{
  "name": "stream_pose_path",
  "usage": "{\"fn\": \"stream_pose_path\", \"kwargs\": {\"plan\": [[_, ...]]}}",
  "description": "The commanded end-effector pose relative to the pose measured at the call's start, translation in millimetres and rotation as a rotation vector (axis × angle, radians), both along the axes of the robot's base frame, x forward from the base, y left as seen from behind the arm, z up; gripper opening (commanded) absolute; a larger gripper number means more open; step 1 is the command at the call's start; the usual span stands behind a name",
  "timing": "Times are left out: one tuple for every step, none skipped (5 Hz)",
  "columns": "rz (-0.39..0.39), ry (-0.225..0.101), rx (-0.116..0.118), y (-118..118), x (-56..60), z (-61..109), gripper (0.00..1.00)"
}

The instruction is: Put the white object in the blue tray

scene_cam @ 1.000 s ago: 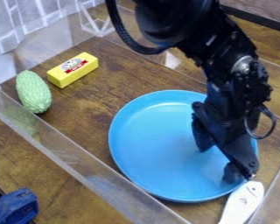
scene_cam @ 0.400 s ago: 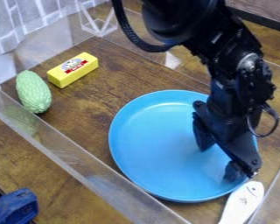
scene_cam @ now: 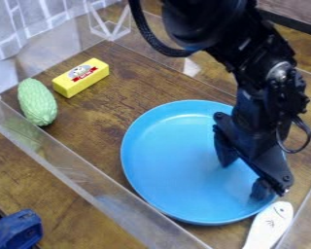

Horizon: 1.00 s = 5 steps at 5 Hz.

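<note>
Wooden table [scene_cam: 145, 88], dark brown and planked, carries every item, with a clear plastic wall [scene_cam: 67, 165] running along its near edge. Black robot arm [scene_cam: 236, 58] reaches down from the top of the view over the right part of the blue tray [scene_cam: 171, 170], a round shallow dish. Its gripper [scene_cam: 243, 170] points steeply downward at the tray's right rim, jaws spread apart and holding nothing. Green oval textured object [scene_cam: 38, 101] lies at the far left, beside the clear wall. Yellow rectangular block [scene_cam: 81, 77] lies just behind it, well apart from the tray. White object [scene_cam: 267, 227] rests outside the tray, just beyond its lower right rim, below the gripper and partly cut by the frame edge.
</note>
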<state>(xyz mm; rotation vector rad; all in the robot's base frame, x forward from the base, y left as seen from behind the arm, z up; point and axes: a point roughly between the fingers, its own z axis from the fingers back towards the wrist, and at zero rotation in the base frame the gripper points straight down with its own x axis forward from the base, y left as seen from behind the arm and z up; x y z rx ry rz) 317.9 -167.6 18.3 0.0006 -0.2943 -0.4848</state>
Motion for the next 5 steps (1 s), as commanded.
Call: {"fn": "stream_pose_path", "kwargs": {"plan": [[-0.017, 0.055, 0.035, -2.8, -25.1, -17.6, 1.0], [-0.079, 0.054, 0.044, -0.4, -27.8, -16.8, 1.0], [-0.142, 0.053, 0.055, 1.9, -30.4, -16.4, 0.0], [-0.18, 0.051, 0.062, 3.8, -31.8, -15.5, 1.0], [-0.209, 0.047, 0.063, 6.8, -32.0, -14.7, 0.0]]}}
